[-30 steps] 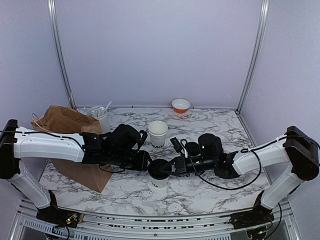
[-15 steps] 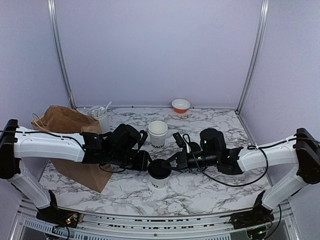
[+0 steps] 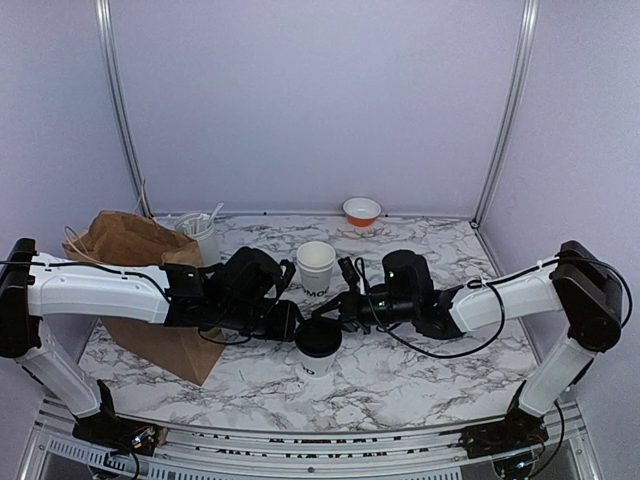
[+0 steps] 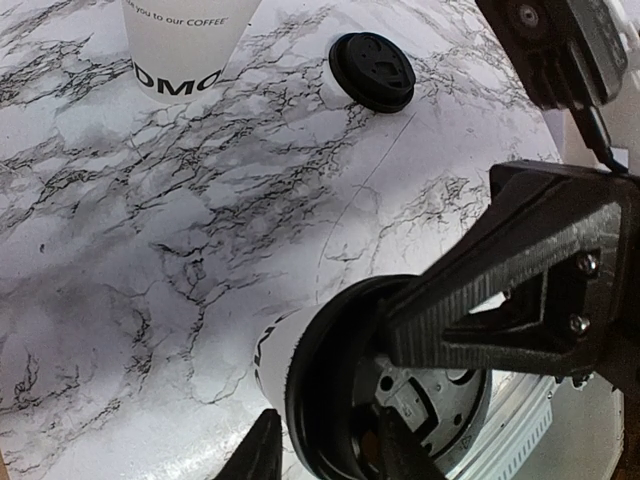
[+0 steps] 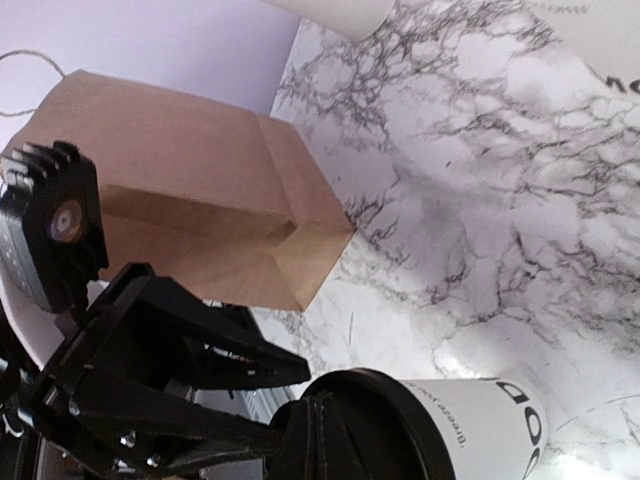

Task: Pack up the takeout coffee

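A white takeout coffee cup [image 3: 318, 358] with dark lettering stands near the table's middle with a black lid [image 3: 319, 336] on it. My left gripper [image 3: 298, 328] has its fingers on either side of the cup's top [image 4: 275, 350], holding it. My right gripper [image 3: 328, 315] is shut, its joined fingertips [image 5: 325, 430] resting on the lid [image 5: 400, 420]. A second cup [image 3: 316, 265], without a lid, stands just behind; its printed side shows in the left wrist view [image 4: 185, 45]. Another black lid [image 4: 372, 70] lies to the right of it.
A brown paper bag [image 3: 130, 240] stands upright at the left. A grey-white canister of utensils [image 3: 200, 235] stands behind it. A small orange-and-white bowl [image 3: 361, 211] sits at the back wall.
My right arm has swung back and to the left, with its shut fingertips now on the lid from behind. The left gripper and the lidded cup have stayed put.
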Robot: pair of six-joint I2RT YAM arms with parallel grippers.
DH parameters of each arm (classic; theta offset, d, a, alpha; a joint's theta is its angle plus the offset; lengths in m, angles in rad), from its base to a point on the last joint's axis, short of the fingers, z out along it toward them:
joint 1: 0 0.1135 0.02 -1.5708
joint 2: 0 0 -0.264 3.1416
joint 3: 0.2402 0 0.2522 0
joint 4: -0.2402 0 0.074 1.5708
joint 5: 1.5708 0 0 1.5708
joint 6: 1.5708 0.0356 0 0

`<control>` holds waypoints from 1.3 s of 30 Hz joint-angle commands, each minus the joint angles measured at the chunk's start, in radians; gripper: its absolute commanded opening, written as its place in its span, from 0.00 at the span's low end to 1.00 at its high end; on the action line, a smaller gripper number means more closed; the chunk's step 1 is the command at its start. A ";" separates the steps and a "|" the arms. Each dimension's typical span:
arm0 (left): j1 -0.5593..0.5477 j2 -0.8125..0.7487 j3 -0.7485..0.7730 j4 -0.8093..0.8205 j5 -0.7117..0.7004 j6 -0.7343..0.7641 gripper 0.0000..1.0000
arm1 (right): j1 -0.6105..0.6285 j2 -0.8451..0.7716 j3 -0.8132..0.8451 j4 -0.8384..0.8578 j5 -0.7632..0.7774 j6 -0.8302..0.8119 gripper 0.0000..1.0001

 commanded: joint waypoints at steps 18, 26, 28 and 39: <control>-0.003 0.010 0.017 -0.032 -0.009 0.014 0.33 | 0.019 -0.207 0.002 -0.085 -0.023 -0.126 0.00; -0.003 0.014 0.020 -0.033 -0.007 0.011 0.33 | 0.051 -0.057 -0.147 0.015 -0.074 -0.043 0.00; -0.003 0.014 0.021 -0.033 -0.007 0.012 0.33 | 0.050 -0.027 -0.181 0.077 -0.085 0.004 0.00; -0.003 0.015 0.041 -0.038 0.000 0.025 0.33 | 0.046 -0.204 -0.023 -0.217 0.055 -0.132 0.00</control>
